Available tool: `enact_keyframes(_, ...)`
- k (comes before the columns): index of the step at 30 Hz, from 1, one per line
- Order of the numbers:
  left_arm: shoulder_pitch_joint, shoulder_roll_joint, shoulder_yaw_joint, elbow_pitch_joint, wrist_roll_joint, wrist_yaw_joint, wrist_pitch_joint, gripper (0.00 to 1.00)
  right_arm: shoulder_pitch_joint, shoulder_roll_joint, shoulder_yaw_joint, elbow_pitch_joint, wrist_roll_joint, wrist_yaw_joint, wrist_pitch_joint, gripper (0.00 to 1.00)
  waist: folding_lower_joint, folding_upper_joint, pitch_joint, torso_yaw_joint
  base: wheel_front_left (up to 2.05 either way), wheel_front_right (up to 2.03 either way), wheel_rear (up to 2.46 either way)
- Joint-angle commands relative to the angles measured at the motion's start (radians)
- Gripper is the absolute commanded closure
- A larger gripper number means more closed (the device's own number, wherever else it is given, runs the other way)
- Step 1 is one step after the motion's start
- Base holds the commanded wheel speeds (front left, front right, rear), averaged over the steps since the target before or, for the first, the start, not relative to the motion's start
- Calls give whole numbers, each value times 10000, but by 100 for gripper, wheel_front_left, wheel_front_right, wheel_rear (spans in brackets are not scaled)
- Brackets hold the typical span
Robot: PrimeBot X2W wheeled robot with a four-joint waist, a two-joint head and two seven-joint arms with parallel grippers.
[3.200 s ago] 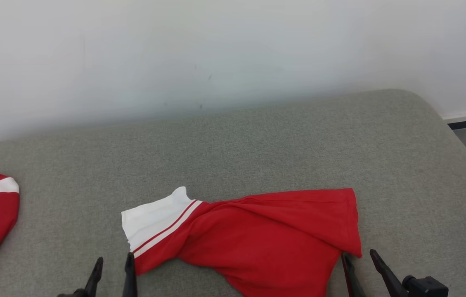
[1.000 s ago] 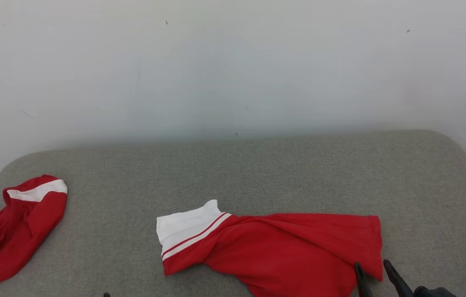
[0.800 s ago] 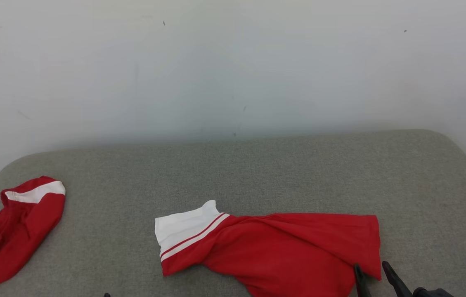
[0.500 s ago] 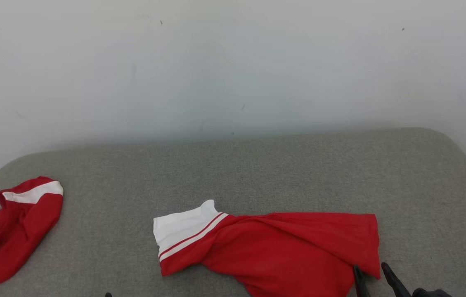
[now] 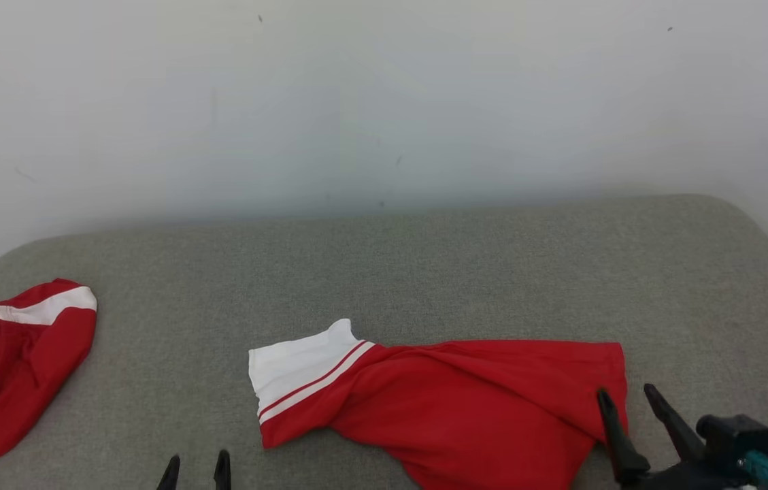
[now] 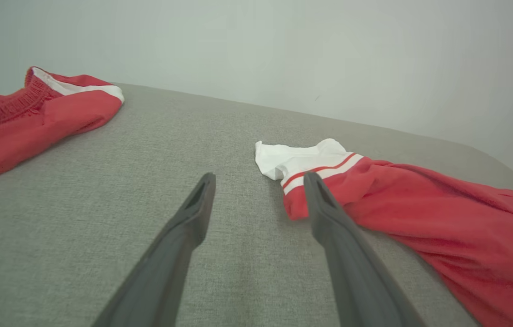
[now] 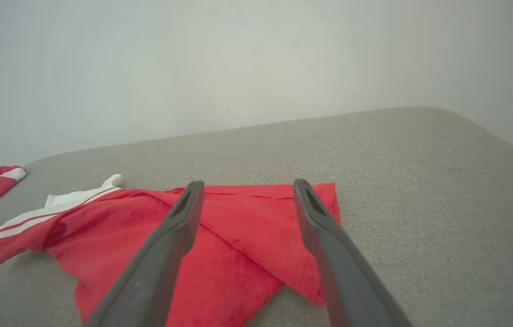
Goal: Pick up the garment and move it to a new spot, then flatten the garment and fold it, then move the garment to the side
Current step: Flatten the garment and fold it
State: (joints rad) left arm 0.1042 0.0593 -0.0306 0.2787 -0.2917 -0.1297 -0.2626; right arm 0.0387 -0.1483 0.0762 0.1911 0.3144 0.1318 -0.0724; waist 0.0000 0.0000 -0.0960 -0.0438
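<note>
Near the front edge of the grey fabric surface [image 5: 424, 272], from its middle toward the right, lies the red jersey [image 5: 479, 408], rumpled and partly folded over itself. Its white sleeve [image 5: 298, 364], crossed by a thin red stripe, points to the left. The right gripper [image 5: 627, 395] sits at the jersey's right end with its two dark fingers spread apart and nothing between them. In the head view one finger overlaps the red hem and the other stands over bare fabric just beside it. In the right wrist view the fingers frame the jersey's far right corner, and whether they touch the cloth cannot be told. The left gripper [image 5: 196, 469] shows at the lower edge, to the left of the white sleeve, its fingers likewise apart and empty above bare grey fabric. Well apart at the far left of the surface lies a second red garment [image 5: 9, 367] with a white band and a gathered edge, crumpled. A pale wall [image 5: 384, 102] rises behind.
</note>
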Motion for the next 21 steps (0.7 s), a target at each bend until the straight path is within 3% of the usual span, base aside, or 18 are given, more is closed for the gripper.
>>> enact_keyframes(1, -557, 155, -139, 337, -143, -14, 101, 0, -264, -193, -47, -28, 81, -24, 318, 0, 0, 0, 201, -14, 0, 0, 0)
enact_keyframes(11, -4119, 472, -494, 2613, -860, 12, 2076, 0, -1975, -569, -107, 437, 547, -23, 3435, 0, 0, 0, 1325, -370, 0, 0, 0)
enact_keyframes(21, -6182, 713, -576, 4032, -963, 321, 3586, 0, -3378, -775, 910, 480, 566, -23, 4686, 0, 0, 0, 2458, -897, 0, 0, 0)
